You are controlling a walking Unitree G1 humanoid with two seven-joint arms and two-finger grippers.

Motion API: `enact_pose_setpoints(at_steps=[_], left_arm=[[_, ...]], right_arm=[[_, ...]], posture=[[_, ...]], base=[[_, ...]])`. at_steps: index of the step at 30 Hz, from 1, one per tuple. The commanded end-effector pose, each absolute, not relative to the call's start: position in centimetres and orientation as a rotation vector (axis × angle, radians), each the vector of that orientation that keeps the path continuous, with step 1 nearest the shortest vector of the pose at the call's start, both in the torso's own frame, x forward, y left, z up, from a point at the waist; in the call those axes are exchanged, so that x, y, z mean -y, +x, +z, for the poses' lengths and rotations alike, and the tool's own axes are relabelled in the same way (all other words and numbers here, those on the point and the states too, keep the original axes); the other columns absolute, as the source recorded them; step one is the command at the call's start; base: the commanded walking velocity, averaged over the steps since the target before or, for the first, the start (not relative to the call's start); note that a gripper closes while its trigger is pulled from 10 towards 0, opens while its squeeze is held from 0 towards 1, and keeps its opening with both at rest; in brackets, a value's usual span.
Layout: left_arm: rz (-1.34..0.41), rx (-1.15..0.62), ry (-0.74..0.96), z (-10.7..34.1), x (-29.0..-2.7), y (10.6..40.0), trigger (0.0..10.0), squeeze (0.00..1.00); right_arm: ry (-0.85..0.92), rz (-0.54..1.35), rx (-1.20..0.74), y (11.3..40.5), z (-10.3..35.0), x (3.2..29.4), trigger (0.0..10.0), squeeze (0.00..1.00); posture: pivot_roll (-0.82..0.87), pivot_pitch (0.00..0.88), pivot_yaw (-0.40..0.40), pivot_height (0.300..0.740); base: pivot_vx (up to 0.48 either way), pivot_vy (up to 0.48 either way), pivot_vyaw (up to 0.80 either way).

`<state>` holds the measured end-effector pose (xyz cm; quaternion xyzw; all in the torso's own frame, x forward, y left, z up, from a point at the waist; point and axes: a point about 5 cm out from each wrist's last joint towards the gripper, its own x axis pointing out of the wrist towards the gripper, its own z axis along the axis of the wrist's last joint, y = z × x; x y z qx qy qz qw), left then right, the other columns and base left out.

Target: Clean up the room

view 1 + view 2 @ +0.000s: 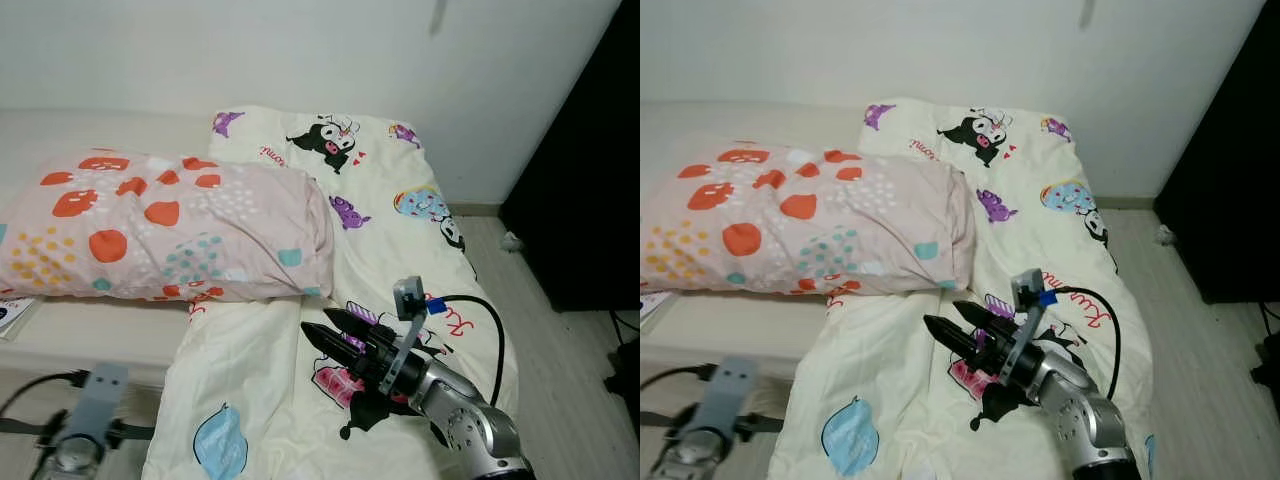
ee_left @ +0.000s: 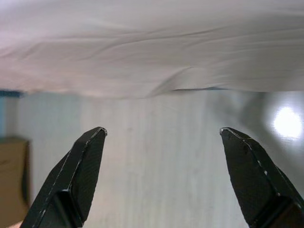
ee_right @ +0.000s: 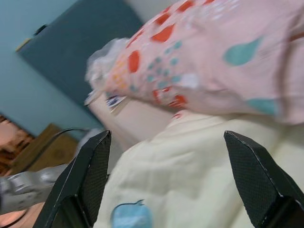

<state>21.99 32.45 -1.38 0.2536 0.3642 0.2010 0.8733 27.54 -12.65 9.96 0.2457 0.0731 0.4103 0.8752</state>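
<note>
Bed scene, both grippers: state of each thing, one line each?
Pillow: lies flat on the bed, one end resting on the blanket.
Cartoon blanket: spread out, wrinkled, near edge hanging off the bed.
Right gripper: open, empty, over the blanket.
Left gripper: open, empty, low beside the bed.

A pink pillow (image 1: 165,228) with orange blotches lies overlapping a cream cartoon-print blanket (image 1: 370,250) spread flat.

Bright, even indoor light; head views mostly sharp, wrist views soft.

The left arm (image 1: 85,420) is blurred. A glare spot (image 2: 287,122) shines on the floor, possibly a lamp's reflection. The pillow (image 3: 228,52) looks smeared and out of focus.
</note>
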Motion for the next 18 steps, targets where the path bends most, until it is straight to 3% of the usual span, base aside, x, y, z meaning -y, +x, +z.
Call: enact_pose_setpoints(at_steps=[1,5,8,11,14,16,17,18], left_arm=[[0.459,-0.786,0.550,-1.3,-33.3,21.5,10.0,0.00],[0.532,-0.743,0.565,-0.1,-34.4,21.9,10.0,0.00],[0.568,-0.610,0.522,1.6,-34.2,24.0,10.0,0.00],[0.547,-0.572,0.502,1.9,-33.7,24.7,10.0,0.00],[0.226,-0.421,0.298,2.0,-27.7,28.2,10.0,0.00],[0.226,-0.421,0.298,2.0,-27.7,28.2,10.0,0.00],[0.150,-0.393,0.225,2.0,-25.9,28.8,10.0,0.00],[0.150,-0.393,0.225,2.0,-25.9,28.8,10.0,0.00]], right_arm=[[0.506,0.805,-0.140,27.6,9.8,13.6,10.0,0.00],[0.520,0.646,-0.110,28.5,9.8,15.9,10.0,0.00],[0.499,0.340,-0.096,29.4,9.3,20.9,10.0,0.00],[0.487,0.278,-0.096,29.5,9.2,21.9,10.0,0.00],[0.444,0.093,-0.117,29.7,8.6,24.9,10.0,0.00],[0.444,0.093,-0.117,29.7,8.6,24.9,10.0,0.00],[0.436,0.071,-0.126,29.8,8.6,25.3,10.0,0.00],[0.436,0.071,-0.126,29.8,8.6,25.3,10.0,0.00]], posture=[[-0.16,0.081,0.025,0.560],[-0.16,0.064,0.025,0.560],[-0.16,0.035,0.024,0.560],[-0.16,0.035,0.024,0.560],[-0.17,0.011,0.035,0.560],[-0.17,0.011,0.035,0.560],[-0.17,0.005,0.043,0.560],[-0.17,0.005,0.043,0.560]], base=[[0.000,0.000,0.00],[0.000,0.000,0.00],[0.000,0.000,0.00],[0.000,0.000,0.00],[0.000,0.000,0.00],[0.000,0.000,0.00],[0.000,0.000,0.00],[0.000,0.000,0.00]])
